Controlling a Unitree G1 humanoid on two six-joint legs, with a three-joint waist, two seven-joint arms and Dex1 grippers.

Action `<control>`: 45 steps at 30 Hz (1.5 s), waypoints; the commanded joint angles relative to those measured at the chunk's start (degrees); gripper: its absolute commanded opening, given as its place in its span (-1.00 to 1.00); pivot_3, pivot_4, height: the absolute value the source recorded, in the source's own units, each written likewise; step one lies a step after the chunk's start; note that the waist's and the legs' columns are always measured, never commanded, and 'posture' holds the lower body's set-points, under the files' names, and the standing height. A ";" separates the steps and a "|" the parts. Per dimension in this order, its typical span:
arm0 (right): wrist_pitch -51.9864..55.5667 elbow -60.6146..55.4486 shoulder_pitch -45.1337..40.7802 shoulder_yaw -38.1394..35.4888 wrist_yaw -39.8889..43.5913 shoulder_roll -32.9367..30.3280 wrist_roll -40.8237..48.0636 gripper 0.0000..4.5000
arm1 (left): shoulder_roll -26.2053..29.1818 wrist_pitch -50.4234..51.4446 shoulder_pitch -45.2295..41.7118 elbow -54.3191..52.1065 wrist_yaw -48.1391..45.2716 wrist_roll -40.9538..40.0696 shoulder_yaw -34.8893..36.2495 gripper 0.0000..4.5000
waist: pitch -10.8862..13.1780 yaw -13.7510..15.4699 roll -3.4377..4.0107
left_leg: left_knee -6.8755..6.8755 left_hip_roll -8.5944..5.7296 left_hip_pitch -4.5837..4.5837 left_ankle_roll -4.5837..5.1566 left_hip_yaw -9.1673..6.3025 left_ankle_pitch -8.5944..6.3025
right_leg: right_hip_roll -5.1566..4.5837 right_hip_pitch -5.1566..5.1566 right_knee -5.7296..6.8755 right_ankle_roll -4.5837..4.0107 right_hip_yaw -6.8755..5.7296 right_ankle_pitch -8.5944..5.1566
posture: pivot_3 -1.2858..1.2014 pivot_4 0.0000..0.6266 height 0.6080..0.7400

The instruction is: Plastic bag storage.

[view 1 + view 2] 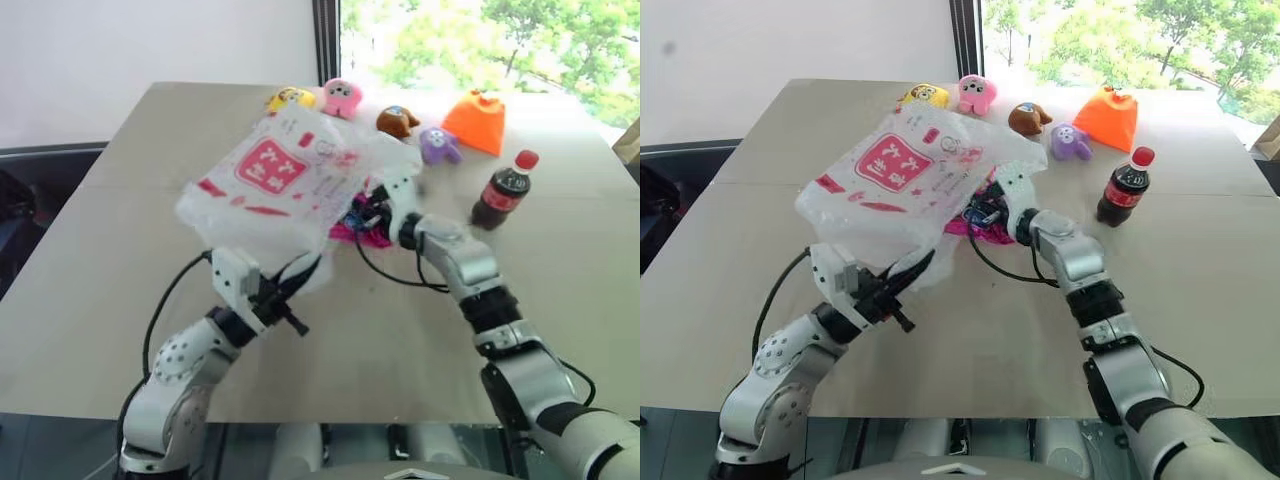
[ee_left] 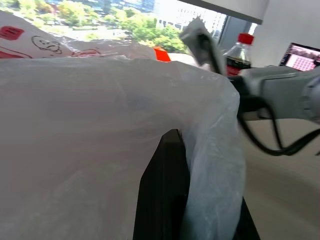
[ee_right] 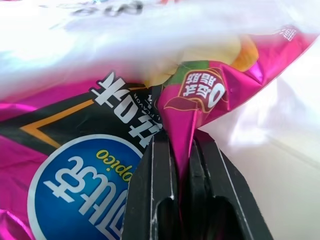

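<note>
Left claw (image 1: 902,283): fingers together, clamped on the lower edge of the plastic bag (image 1: 905,175); in the left wrist view the thin white film drapes over the black finger (image 2: 162,200). The bag is lifted off the counter (image 1: 730,260), tilted, red-pink square logo facing up, and spans from the left claw toward the right one.

Right claw (image 3: 182,165): fingers nearly together, pinching a fold of the magenta chip packet (image 3: 90,150). Packet sits at the bag's right edge, partly under the film; whether it is inside the bag, cannot tell.

Far edge of counter, left to right: yellow plush toy (image 1: 923,95), pink plush toy (image 1: 977,93), brown plush toy (image 1: 1028,118), purple plush toy (image 1: 1070,142), orange pouch (image 1: 1108,117). Cola bottle (image 1: 1123,187) stands upright, red cap, near the right forearm.
</note>
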 commanded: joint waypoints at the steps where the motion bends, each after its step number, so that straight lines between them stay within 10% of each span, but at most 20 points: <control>1: -8.05 5.01 -4.45 -3.56 -5.12 4.03 -0.38 -0.98 | 2.02 2.18 2.06 -5.07 -1.34 -4.04 0.35 -1.00 | 0.05 -0.10 0.09 | -0.01 0.00 0.00 0.00 0.01 0.00 | 0.00 -0.01 0.00 0.00 0.00 0.00 | 0.03 -0.52 1.00; 4: -9.86 7.64 -7.24 -8.36 -8.19 8.49 2.91 -0.98 | 3.34 2.87 4.31 -5.45 -1.53 -4.88 1.31 -1.00 | 0.12 -0.51 0.18 | -0.02 0.02 -0.01 -0.01 0.01 0.01 | 0.00 -0.02 0.00 0.00 0.01 0.00 | 0.03 -0.52 1.00; 12: 0.75 -3.71 0.87 -2.65 6.54 3.55 4.30 0.52 | 0.69 0.02 2.91 -1.05 3.34 -2.42 4.14 -1.00 | 0.12 -0.25 0.18 | -0.04 -0.01 -0.02 -0.01 -0.03 0.00 | -0.09 0.03 -0.05 0.00 -0.04 0.00 | 0.03 -0.52 1.00; 21: -2.23 -20.21 9.31 -3.02 17.30 -17.53 2.01 0.52 | -3.24 -3.80 1.73 3.63 7.89 -0.06 8.52 -1.00 | 0.23 -0.46 0.33 | -0.06 0.00 0.04 0.00 0.02 -0.01 | 0.01 -0.01 -0.03 0.00 0.02 0.00 | 0.03 -0.52 1.00; 36: -29.30 26.69 -16.51 -0.33 -3.05 -10.24 -16.39 0.52 | -4.41 -6.57 4.08 4.15 7.91 3.42 7.25 -1.00 | 0.25 -0.99 0.33 | -0.17 0.04 0.04 -0.07 0.56 0.04 | 0.06 -0.12 -0.06 -0.01 0.21 0.00 | 0.03 -0.52 1.00; 45: -26.37 17.20 -11.23 -5.99 1.96 -12.32 -10.24 -0.98 | -5.38 -8.69 2.10 6.60 10.37 5.78 8.36 -1.00 | 0.26 -0.88 0.35 | -0.19 0.05 0.03 -0.08 0.54 0.04 | 0.01 -0.12 -0.03 0.00 0.17 0.00 | 0.03 -0.52 1.00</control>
